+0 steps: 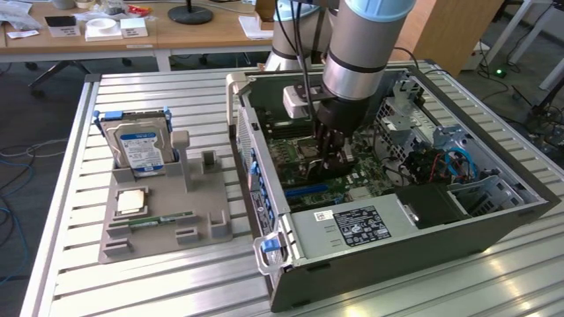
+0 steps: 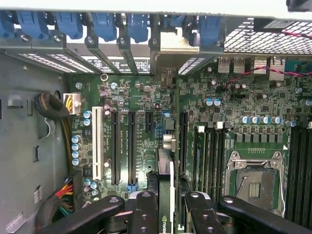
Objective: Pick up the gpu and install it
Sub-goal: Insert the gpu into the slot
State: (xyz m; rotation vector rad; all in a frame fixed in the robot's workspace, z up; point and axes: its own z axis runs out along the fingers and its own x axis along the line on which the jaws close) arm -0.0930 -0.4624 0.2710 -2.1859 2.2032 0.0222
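The gpu [image 2: 165, 187] is a thin dark card seen edge-on in the wrist view. It stands upright between my black fingers [image 2: 144, 214], over the motherboard's long black expansion slots [image 2: 132, 146]. Its silver bracket end [image 2: 178, 46] reaches the row of blue slot latches at the case's rear wall. My gripper [image 2: 170, 207] is shut on the card. In the exterior view my gripper [image 1: 333, 158] is lowered inside the open computer case [image 1: 352, 228], just above the green motherboard [image 1: 304, 175]. The card's lower edge is hidden, so I cannot tell whether it touches a slot.
A grey fixture tray [image 1: 205, 228] lies to the exterior view's left of the case. It carries a silver hard drive [image 1: 139, 148], a processor chip [image 1: 132, 200] and a green memory stick [image 1: 163, 220]. Inside the case are the processor socket [image 2: 256, 180], memory slots [image 2: 209, 156] and cable bundles [image 2: 53, 109].
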